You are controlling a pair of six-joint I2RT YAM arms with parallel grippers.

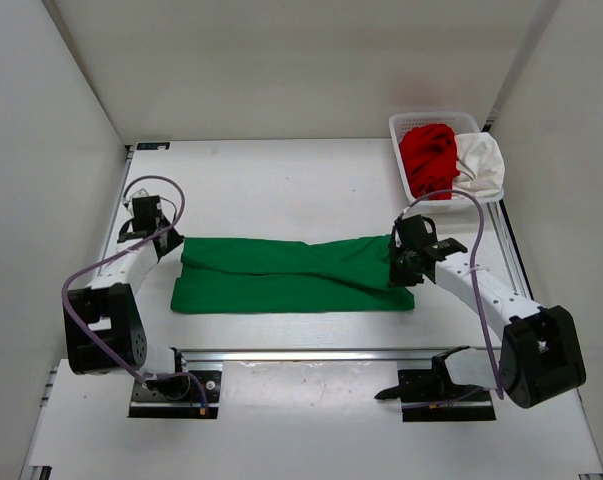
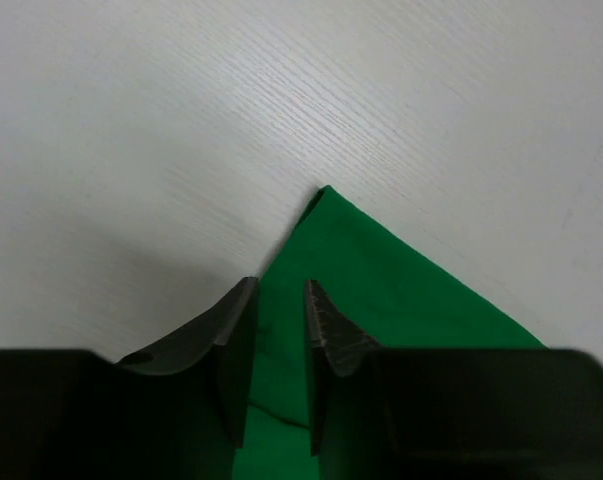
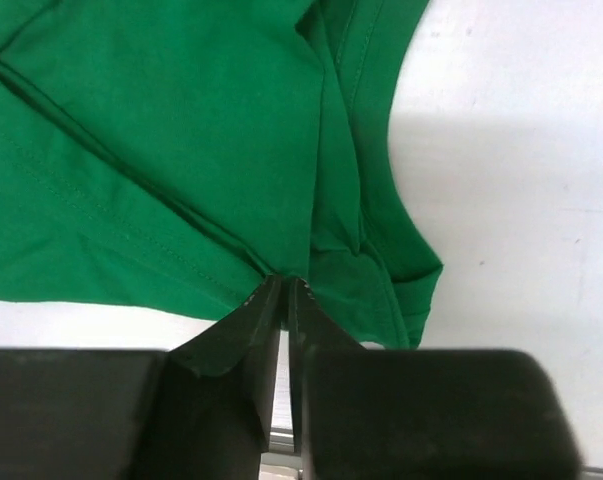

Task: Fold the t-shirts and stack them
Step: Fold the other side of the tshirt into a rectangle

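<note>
The green t-shirt lies in a long band on the counter between both arms; only the overhead view shows the red t-shirt and white t-shirt bundled in the basket at far right; the left wrist view shows the left fingers parted over one corner, gripping nothing; the right wrist view shows the right fingers almost closed, above the cloth, gripping nothing.

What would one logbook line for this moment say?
green t-shirt: long folded strip on table | left gripper: open over one corner | right gripper: almost closed, empty, above other end | red t-shirt, white t-shirt: in basket
</note>
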